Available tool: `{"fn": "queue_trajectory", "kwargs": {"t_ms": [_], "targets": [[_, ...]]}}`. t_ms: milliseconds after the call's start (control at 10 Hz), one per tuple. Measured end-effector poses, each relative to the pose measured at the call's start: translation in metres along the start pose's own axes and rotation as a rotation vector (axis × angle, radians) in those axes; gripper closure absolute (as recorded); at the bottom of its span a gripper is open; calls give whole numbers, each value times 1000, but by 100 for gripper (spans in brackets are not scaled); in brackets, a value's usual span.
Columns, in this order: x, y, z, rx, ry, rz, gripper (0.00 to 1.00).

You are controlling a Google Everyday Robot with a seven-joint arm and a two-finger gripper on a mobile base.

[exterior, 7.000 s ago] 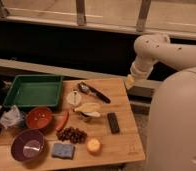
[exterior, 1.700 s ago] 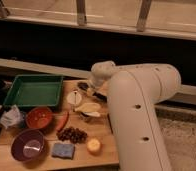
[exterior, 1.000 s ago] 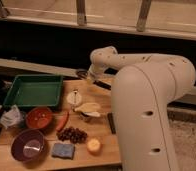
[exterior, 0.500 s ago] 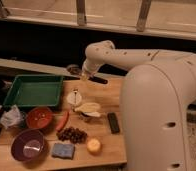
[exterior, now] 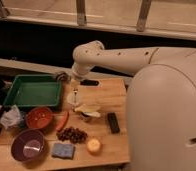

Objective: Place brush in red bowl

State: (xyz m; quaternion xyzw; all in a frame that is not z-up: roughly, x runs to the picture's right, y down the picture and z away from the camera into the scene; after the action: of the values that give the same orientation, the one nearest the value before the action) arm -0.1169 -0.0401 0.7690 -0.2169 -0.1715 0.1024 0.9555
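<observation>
At the back edge of the table [exterior: 111, 95], beside the green tray's [exterior: 21, 76] far right corner, we find the gripper [exterior: 76, 79] pinching the brush [exterior: 90, 82] about mid-handle, bristle head toward the tray. We judge it light, stiff and smooth-handled, liable to pivot; a hold near the balance point suits it. The red bowl [exterior: 39, 117] sits well apart, in front of the tray.

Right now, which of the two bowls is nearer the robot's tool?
The orange-red bowl, just in front of the green tray. The tool hovers by the tray's far corner; the purple bowl sits farther off, closer to the camera.
</observation>
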Motion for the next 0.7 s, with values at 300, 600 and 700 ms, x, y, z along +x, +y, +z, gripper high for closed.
{"fn": "queue_trajectory", "kwargs": {"t_ms": [300,600,700], "targets": [[-25,39,2,-97,1,-81,100],[-47,77,9,-188,3,-153,100],[-44,75,9,-185,7,-151,100]]}}
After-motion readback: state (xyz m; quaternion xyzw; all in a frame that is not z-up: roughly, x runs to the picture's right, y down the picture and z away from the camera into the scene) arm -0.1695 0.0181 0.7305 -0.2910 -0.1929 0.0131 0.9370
